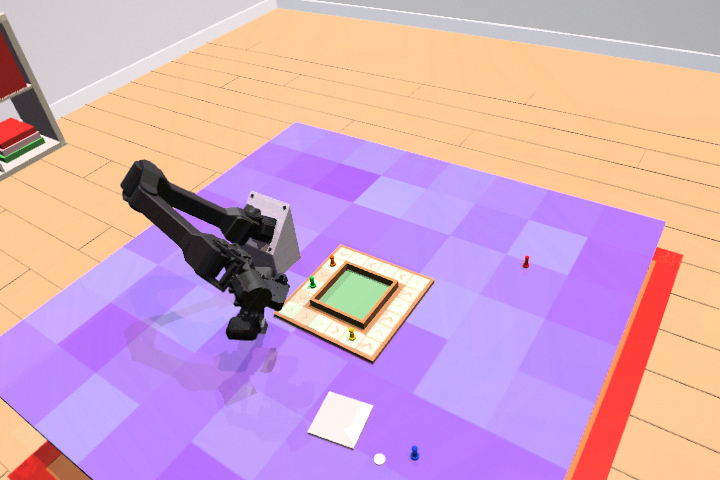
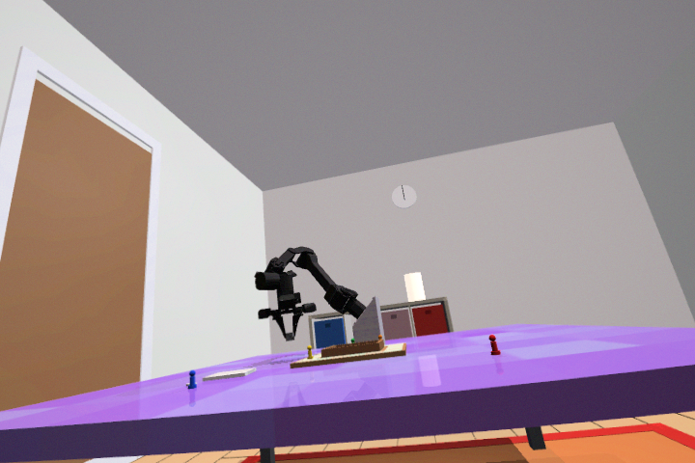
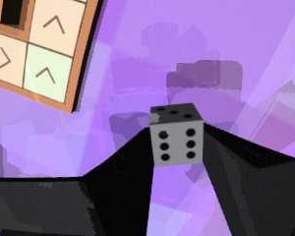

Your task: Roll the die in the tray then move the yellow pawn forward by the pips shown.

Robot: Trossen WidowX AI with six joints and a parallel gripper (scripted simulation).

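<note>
My gripper [image 2: 289,334] [image 3: 174,133] is shut on the grey-white die [image 2: 289,337] [image 3: 177,146] and holds it above the table, beside the board [image 1: 392,318] [image 3: 54,29]. The die's face toward the wrist camera shows two rows of three pips; a darker face shows three. In the top view the arm hides the fingertips and die. The tray [image 1: 352,294] [image 2: 350,349], with a dark wooden wall and green floor, sits mid-board. The yellow pawn [image 1: 351,334] [image 2: 309,352] stands upright on the board's near side, near its front corner.
A green pawn [image 1: 312,282] and an orange pawn [image 1: 332,260] stand on the board's left side. A white square [image 1: 340,420] [image 2: 230,374], a white disc [image 1: 379,459] and a blue pawn [image 1: 414,452] [image 2: 192,379] lie nearer the front. A red pawn [image 1: 525,262] [image 2: 493,344] stands far right.
</note>
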